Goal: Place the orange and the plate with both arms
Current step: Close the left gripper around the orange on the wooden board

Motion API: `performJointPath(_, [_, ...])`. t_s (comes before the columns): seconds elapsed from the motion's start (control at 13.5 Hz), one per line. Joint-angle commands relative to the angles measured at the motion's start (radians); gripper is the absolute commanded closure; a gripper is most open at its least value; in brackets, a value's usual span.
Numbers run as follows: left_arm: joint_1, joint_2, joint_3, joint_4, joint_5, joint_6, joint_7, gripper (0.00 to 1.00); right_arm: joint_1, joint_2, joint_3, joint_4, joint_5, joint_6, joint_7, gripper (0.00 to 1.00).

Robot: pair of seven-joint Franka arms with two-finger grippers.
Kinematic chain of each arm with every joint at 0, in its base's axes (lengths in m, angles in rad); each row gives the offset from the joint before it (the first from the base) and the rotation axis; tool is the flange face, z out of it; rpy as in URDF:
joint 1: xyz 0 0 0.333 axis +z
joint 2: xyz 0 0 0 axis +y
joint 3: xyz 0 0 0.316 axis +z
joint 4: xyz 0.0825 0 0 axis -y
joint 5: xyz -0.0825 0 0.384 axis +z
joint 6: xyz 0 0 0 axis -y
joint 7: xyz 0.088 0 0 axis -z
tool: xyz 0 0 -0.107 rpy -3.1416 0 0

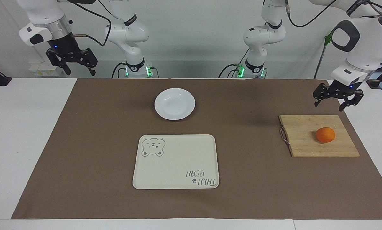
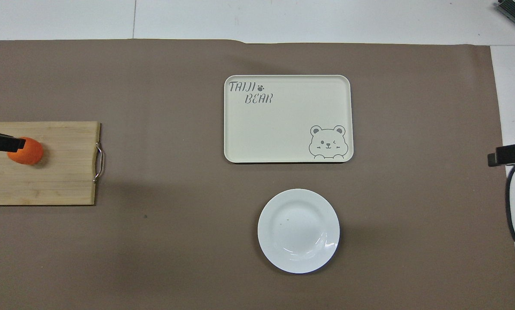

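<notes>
**Left tool closing in on the orange, plate not yet touched**

The step in hand looks like the left arm's approach to the orange (image 1: 325, 134), which sits on the wooden cutting board (image 1: 306, 127) toward the left arm's end of the counter (image 1: 18, 127). To do it well, I would bring the left tool (image 1: 338, 102) straight over the fruit before descending, with its fingers straddling the widest part, since a round fruit can roll off the board if nudged from one side. A gentle squeeze should be enough.

The left tool hangs low in the air over the cutting board, pointing down, jaws spread wide and holding nothing.

The right tool (image 1: 72, 65) waits high by its base, also spread wide and empty. The white plate (image 1: 175, 103) lies on the mat nearer to the robots than the cream bear tray (image 1: 178, 159).
</notes>
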Motion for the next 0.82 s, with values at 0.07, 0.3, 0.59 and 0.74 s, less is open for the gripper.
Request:
performJointPath(0.07, [0.049,0.063,-0.011,-0.01,0.003,0.101,0.04,0.0,-0.003,-0.01,0.003,0.001,-0.014,-0.014,-0.017,0.0])
performJointPath(0.3, [0.106,0.141,-0.011,-0.011,-0.008,0.158,0.111,0.0,-0.003,-0.01,0.003,0.001,-0.014,-0.016,-0.017,0.0])
performJointPath(0.59, [0.16,0.232,-0.011,-0.013,-0.048,0.239,0.196,0.0,-0.003,-0.01,0.003,0.001,-0.014,-0.014,-0.017,0.0])
performJointPath(0.74, [0.158,0.261,-0.011,-0.065,-0.127,0.305,0.196,0.0,-0.003,-0.01,0.003,0.001,-0.014,-0.016,-0.017,0.0])
